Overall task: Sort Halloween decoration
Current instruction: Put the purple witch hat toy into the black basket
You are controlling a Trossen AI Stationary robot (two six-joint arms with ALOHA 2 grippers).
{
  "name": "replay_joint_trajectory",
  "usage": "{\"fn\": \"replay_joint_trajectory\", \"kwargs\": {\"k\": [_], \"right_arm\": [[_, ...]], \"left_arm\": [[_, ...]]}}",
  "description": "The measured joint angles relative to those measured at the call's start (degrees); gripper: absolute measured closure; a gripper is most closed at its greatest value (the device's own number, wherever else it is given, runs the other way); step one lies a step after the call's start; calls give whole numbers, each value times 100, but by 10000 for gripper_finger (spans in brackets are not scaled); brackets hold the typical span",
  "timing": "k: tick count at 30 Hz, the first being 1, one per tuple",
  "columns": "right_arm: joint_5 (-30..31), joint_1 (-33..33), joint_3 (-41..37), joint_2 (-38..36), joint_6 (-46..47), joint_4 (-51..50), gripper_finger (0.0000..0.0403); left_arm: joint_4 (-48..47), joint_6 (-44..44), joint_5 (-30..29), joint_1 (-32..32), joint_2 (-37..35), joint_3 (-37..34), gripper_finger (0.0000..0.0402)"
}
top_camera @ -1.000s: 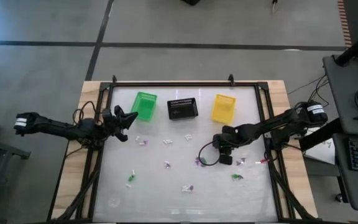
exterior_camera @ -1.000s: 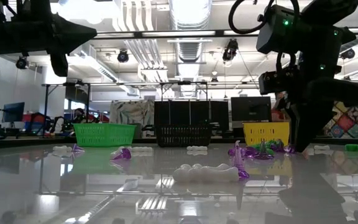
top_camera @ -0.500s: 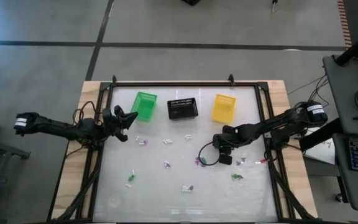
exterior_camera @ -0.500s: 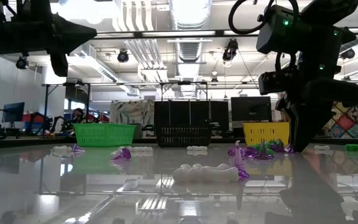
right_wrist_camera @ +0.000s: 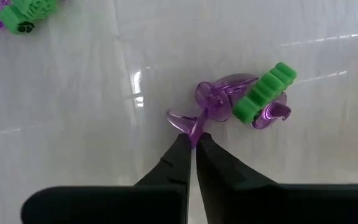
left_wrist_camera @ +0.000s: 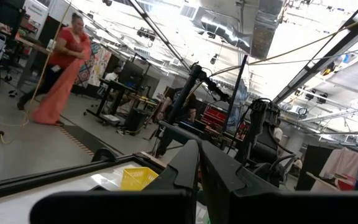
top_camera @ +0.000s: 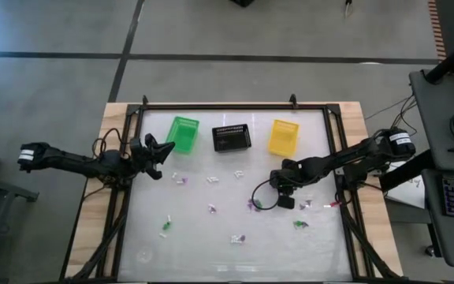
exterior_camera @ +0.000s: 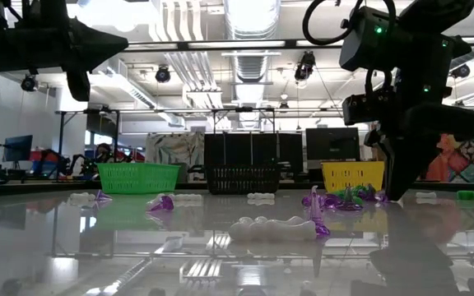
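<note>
The right end effector (right_wrist_camera: 193, 142), at the lower centre of the right wrist view, has pinched shut on a hooked tip of a purple trinket (right_wrist_camera: 213, 102) lying on the counter (right_wrist_camera: 73, 124). Light, hard, slick plastic; it could easily flick away. The left end effector (top_camera: 164, 150) waits closed at upper left.

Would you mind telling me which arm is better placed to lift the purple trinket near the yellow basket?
The right: its gripper is shut on the purple trinket; the left gripper waits, shut, by the green basket.
</note>
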Motion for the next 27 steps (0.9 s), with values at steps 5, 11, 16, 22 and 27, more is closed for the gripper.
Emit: {"fn": "replay_joint_trajectory", "kwargs": {"k": [5, 11, 16, 22, 27], "right_arm": [[-58, 0, -3, -56, -23, -78, 394], [-585, 0, -7, -482, 43, -131, 394], [-575, -15, 86, -1021, 63, 211, 394], [481, -406, 179, -1151, -789, 2388, 394], [1303, -1042, 181, -650, -1664, 4324, 394]], "left_arm": [[0, 1, 0, 0, 0, 0, 402], [2, -1, -2, 0, 0, 0, 402], [2, -1, -9, 2, 4, 0, 402], [3, 156, -70, 4, 51, 132, 402], [2, 300, -129, 4, 187, 292, 402]]}}
